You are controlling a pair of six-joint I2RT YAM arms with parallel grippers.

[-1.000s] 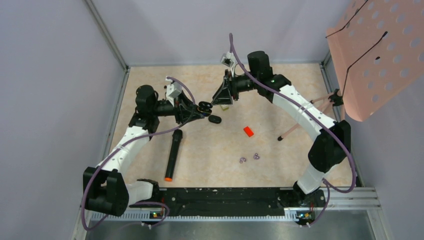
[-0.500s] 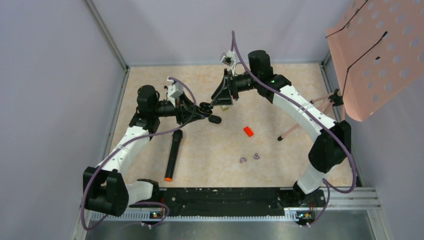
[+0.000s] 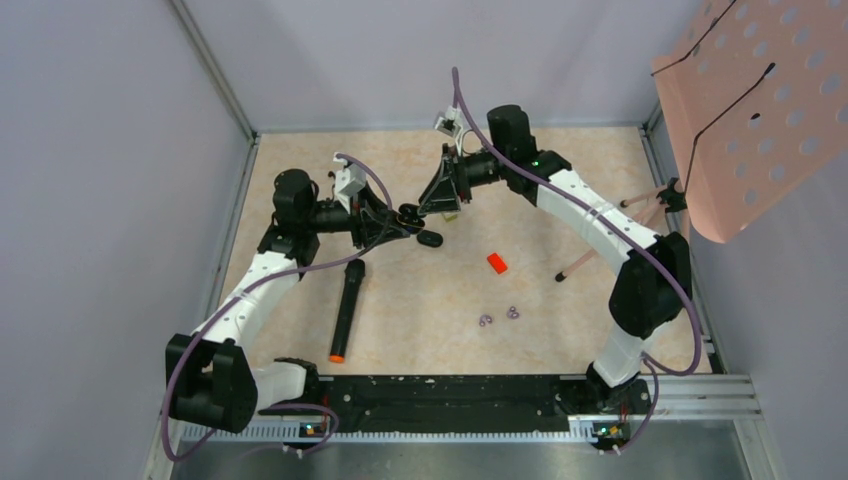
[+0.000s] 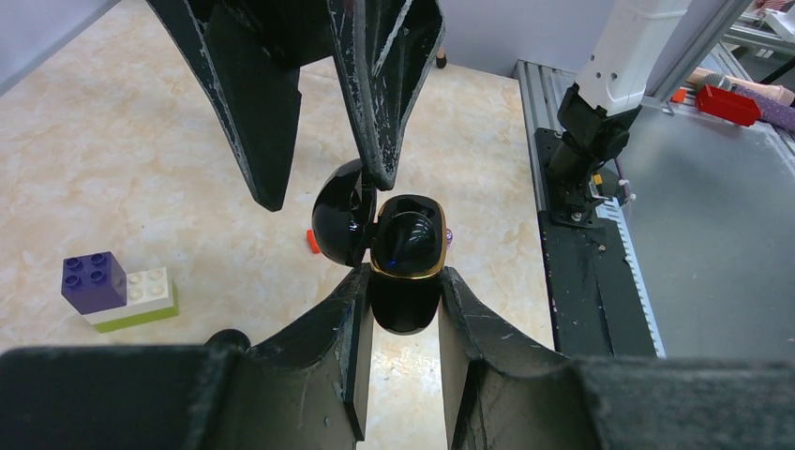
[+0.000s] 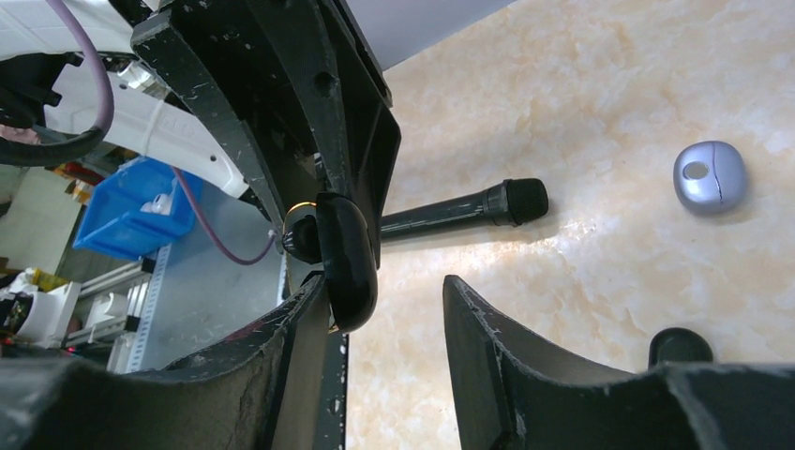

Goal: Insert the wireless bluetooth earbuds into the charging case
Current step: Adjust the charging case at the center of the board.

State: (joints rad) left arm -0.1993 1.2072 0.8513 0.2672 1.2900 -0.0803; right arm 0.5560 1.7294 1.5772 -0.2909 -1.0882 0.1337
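Note:
A glossy black charging case (image 4: 405, 305) with a gold rim is held above the table, my left gripper (image 4: 403, 274) shut on its body. Its lid (image 4: 337, 225) stands open to the left. Inside the rim a shiny black shape (image 4: 409, 234) shows a blue light; I cannot tell if it is an earbud. My right gripper (image 5: 382, 281) is open, one finger resting against the lid (image 5: 349, 262), nothing between its jaws. In the top view both grippers meet at the case (image 3: 408, 212). A black oval piece (image 3: 430, 239) lies on the table just below.
A black microphone with an orange end (image 3: 345, 310) lies left of centre. A red block (image 3: 497, 263), purple rings (image 3: 486, 320), a pink stick (image 3: 590, 258), a silver round object (image 5: 710, 176) and a toy brick stack (image 4: 117, 291) lie around. A pink perforated board (image 3: 760, 100) overhangs the right.
The right arm's wrist and forearm have shifted slightly left, toward the case. The left gripper and the case have stayed in place.

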